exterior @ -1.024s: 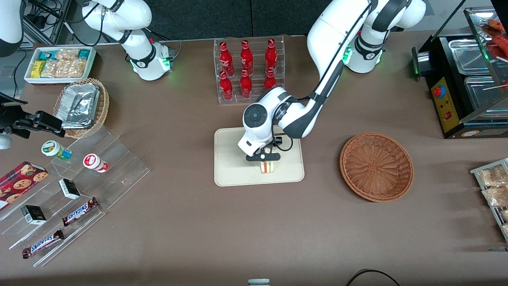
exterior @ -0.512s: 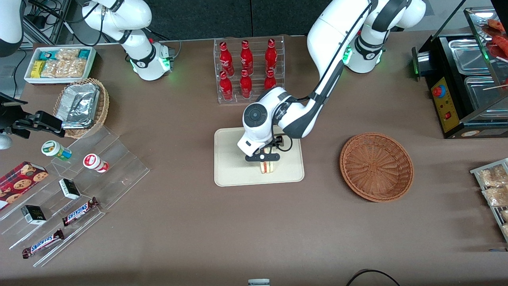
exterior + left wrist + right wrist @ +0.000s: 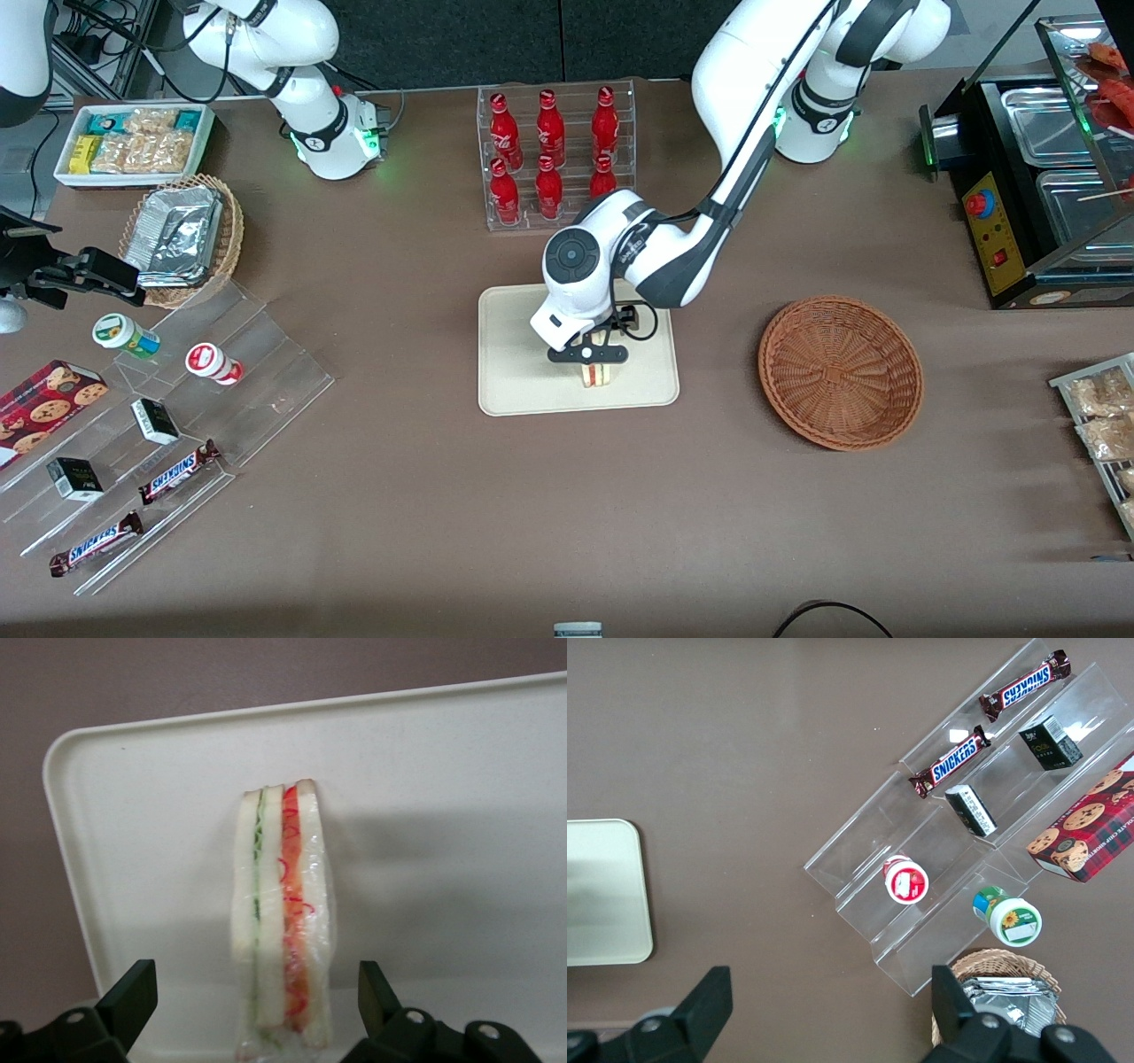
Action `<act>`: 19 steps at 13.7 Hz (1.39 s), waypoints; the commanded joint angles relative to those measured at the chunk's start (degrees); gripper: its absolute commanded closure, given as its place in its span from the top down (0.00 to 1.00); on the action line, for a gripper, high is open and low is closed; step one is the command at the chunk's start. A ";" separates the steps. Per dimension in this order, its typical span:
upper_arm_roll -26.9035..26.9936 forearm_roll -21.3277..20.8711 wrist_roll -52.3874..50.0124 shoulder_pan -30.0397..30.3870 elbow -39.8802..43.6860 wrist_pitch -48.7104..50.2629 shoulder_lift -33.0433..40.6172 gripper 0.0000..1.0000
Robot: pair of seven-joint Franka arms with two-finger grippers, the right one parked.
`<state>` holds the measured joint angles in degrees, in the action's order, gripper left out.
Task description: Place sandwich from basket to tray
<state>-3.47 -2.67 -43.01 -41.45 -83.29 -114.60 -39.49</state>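
In the front view, going left to right, we first see the flat rectangular cream-beige plastic tray (image 3: 518,354) with rounded corners, lying a little left of the frame's centre on the brown table (image 3: 399,496). On the tray, slightly right of its middle, stands the small triangular wedge sandwich (image 3: 597,375) of pale bread with red, orange and green filling, resting on its edge. Directly above it hangs the left arm's black two-finger gripper (image 3: 587,355), its fingers spread apart and released, holding nothing. In the wrist view we see the gripper (image 3: 257,997) with a fingertip (image 3: 133,992) standing clear on each side of the wrapped sandwich (image 3: 282,912), neither touching it, and the tray (image 3: 443,815) beneath. Farther right in the front view, at mid-height, sits the round shallow reddish-brown woven wicker basket (image 3: 840,372), well apart from the tray.
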 commanded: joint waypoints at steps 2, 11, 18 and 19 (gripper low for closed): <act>0.83 -0.41 5.57 3.29 -2.22 5.08 5.46 1.00; 0.75 3.72 18.82 20.86 -7.92 5.44 16.18 1.00; 0.83 4.69 34.03 31.60 -13.65 12.45 26.64 1.00; 0.92 4.69 35.61 32.48 -13.74 14.73 28.05 1.00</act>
<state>-2.05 1.30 -10.29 -10.53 -94.69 -102.88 -15.68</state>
